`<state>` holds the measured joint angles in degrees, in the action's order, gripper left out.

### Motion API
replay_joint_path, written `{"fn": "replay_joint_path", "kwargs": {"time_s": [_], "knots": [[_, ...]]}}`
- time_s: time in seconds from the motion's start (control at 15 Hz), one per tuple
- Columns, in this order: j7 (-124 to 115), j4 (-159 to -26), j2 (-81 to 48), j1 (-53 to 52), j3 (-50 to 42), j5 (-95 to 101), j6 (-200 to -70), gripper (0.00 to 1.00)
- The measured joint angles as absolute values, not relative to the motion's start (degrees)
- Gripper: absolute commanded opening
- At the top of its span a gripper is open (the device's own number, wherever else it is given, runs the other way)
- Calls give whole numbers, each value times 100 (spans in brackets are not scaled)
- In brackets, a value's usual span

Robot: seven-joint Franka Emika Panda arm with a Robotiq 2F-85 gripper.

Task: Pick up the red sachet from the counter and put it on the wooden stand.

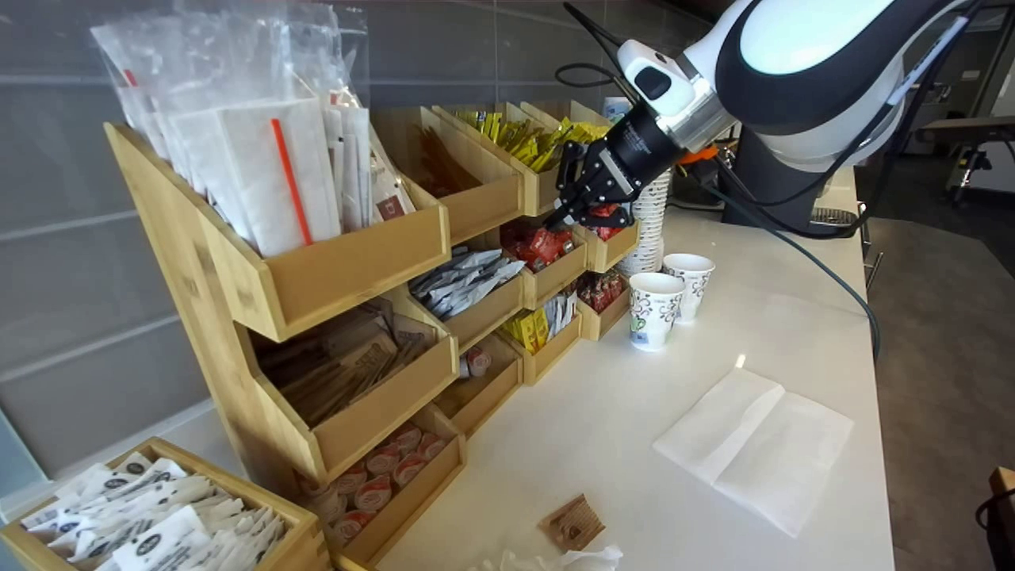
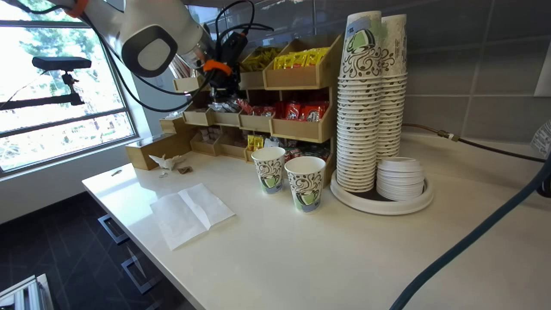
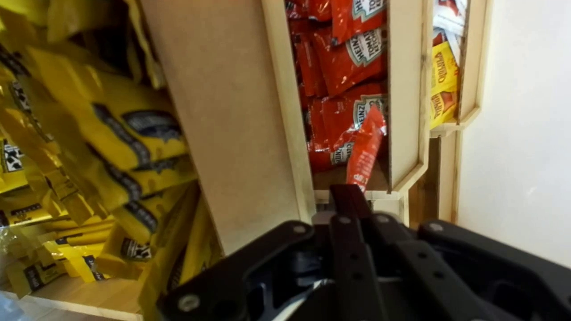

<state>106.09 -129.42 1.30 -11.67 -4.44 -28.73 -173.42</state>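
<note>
Your gripper [image 3: 352,192] pinches the red sachet [image 3: 366,149], arm [image 1: 801,63] slanting down at the wooden stand [image 1: 361,274], the sachet's gripped end hidden.

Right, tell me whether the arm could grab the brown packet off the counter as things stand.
Probably not: the claw appears to be gripping the red sachet, so it isn't free, though the brown packet itself looks uncovered.
</note>
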Motion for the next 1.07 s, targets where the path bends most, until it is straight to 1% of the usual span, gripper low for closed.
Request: {"fn": "replay_joint_path", "kwargs": {"time_s": [0.6,0.67,0.73,0.87,1.07], "knots": [[11113,-12779,-27,-1203,-422,-3599,-17350,0],[11114,-12779,-44,-1200,-424,-3617,-17349,25],[11114,-12779,-61,-1195,-427,-3626,-17348,28],[11114,-12779,-96,-1180,-434,-3631,-17340,38],[11114,-12782,-149,-1164,-437,-3631,-17280,60]]}}
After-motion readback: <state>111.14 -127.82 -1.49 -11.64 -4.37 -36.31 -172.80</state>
